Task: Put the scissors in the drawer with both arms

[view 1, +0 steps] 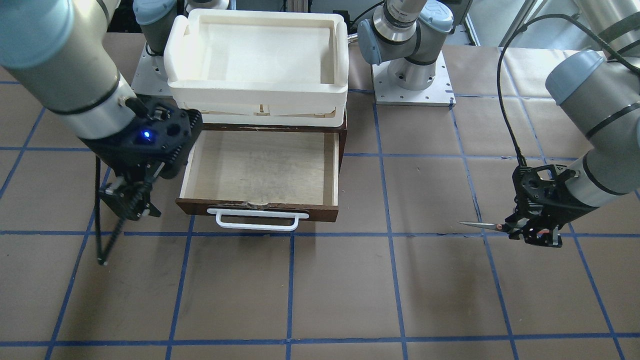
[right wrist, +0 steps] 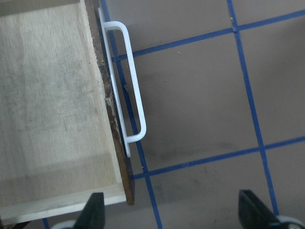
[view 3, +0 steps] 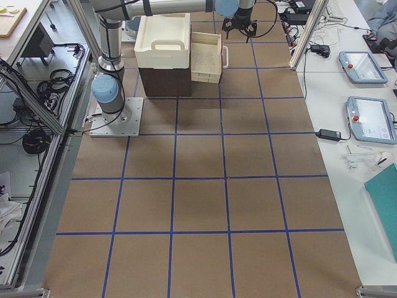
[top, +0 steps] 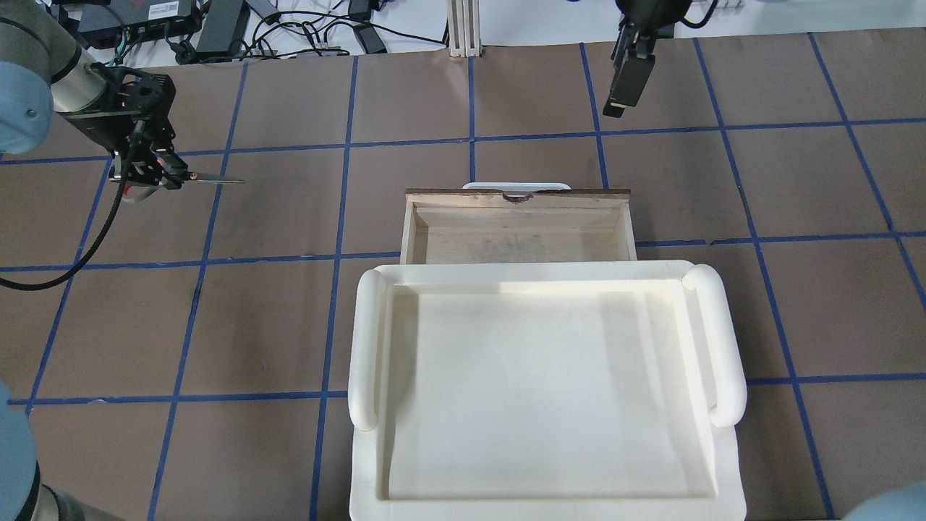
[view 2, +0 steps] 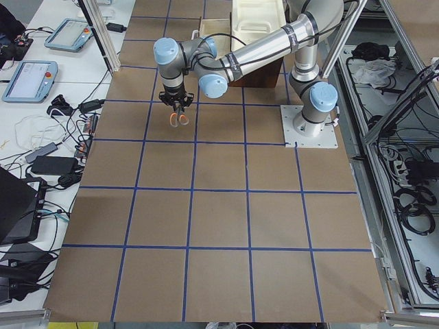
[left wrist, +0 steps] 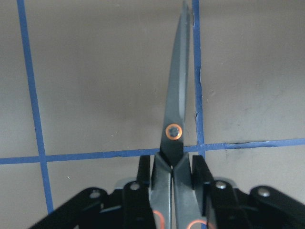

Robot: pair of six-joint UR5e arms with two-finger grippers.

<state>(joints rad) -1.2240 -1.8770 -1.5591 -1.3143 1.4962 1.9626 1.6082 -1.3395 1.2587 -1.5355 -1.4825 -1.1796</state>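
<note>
The left gripper (view 1: 534, 234) clamps scissors (view 1: 480, 225) — drawer (view 1: 320, 212) open.

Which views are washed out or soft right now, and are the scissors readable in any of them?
Overhead exterior: the white foam tray is nearly blown out, while the scissors are small but crisp. Left wrist view: the blades are sharp, with a soft shadow beside them and the handles cut off at the bottom edge. Right wrist view: the drawer is evenly lit, its plywood grain clear, with no glare.

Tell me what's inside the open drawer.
Only bare pale plywood shows inside the drawer; nothing lies in the open part. Its rear runs under the white tray stacked above, so that stretch is hidden. The scissors are away from it, in the left jaws.
</note>
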